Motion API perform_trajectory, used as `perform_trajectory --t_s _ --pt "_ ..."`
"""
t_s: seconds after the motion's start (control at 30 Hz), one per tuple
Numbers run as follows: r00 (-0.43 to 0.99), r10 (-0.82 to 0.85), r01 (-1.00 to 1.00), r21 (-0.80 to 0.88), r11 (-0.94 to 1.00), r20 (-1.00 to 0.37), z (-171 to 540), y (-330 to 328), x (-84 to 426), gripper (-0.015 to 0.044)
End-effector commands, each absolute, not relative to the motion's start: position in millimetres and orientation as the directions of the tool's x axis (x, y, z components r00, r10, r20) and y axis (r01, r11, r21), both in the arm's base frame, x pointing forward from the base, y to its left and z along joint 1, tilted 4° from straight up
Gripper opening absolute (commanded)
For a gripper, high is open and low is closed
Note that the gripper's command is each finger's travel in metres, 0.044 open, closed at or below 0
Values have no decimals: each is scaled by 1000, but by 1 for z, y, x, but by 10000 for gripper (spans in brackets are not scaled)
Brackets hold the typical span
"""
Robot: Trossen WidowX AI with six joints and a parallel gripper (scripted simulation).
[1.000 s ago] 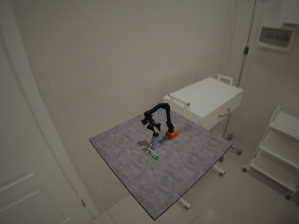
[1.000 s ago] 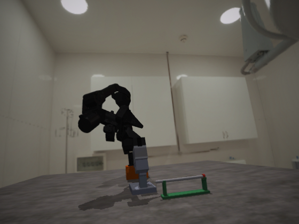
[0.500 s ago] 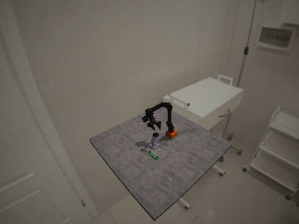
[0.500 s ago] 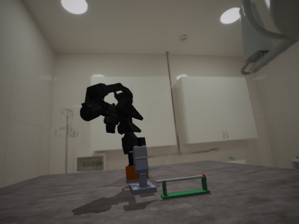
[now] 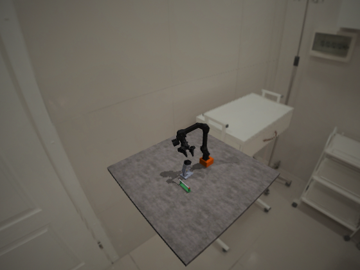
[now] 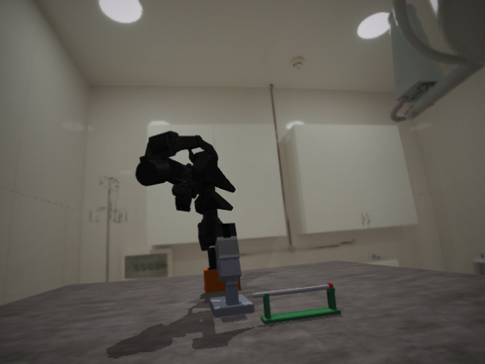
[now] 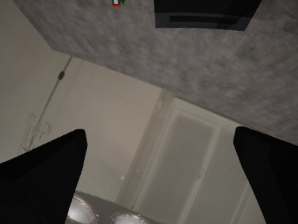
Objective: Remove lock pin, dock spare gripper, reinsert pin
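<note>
The lock pin (image 5: pixel 184 184) (image 6: pixel 292 291), grey with a red head, lies across the green rack (image 5: pixel 184 188) (image 6: pixel 302 315); its red end shows in the wrist view (image 7: pixel 116 5). The pale mount (image 6: pixel 232 307) stands beside the rack. The spare gripper (image 5: pixel 186 168) (image 6: pixel 229 250), grey with a black top, stands upright on the mount; how deep its spigot sits is hidden. In the wrist view only the spare gripper's black part (image 7: pixel 205 17) shows, at the top edge. My gripper (image 5: pixel 189 156) (image 6: pixel 233 200) (image 7: pixel 162 137) is open and empty above the spare gripper, apart from it.
The orange arm base (image 5: pixel 206 161) (image 6: pixel 213 281) stands behind the mount on the grey tabletop (image 5: pixel 206 212). The rack is close to the mount, on the side away from the arm base. A white trolley (image 5: pixel 254 116) stands beyond the table.
</note>
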State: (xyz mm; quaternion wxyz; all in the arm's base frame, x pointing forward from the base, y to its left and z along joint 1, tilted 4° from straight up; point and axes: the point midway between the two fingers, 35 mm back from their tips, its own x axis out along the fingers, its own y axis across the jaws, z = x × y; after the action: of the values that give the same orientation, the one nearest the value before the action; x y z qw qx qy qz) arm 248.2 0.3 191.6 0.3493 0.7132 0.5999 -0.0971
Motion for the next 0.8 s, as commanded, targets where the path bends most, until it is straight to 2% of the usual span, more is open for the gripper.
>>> perform_trajectory --t_s 0.0,0.17,0.37,0.43,0.57,0.67,0.77 --pt "257 790 923 383 -30 -557 194 37 242 309" --pt "257 807 921 387 -39 -532 197 80 229 180" --pt "258 794 917 398 -22 -550 196 94 231 180" --pt "235 764 883 460 90 -601 194 93 241 180" --pt "161 648 694 552 462 -744 186 90 270 180" --pt "105 541 466 522 715 -835 177 89 291 180" --pt "54 418 176 420 890 -907 167 88 313 180"
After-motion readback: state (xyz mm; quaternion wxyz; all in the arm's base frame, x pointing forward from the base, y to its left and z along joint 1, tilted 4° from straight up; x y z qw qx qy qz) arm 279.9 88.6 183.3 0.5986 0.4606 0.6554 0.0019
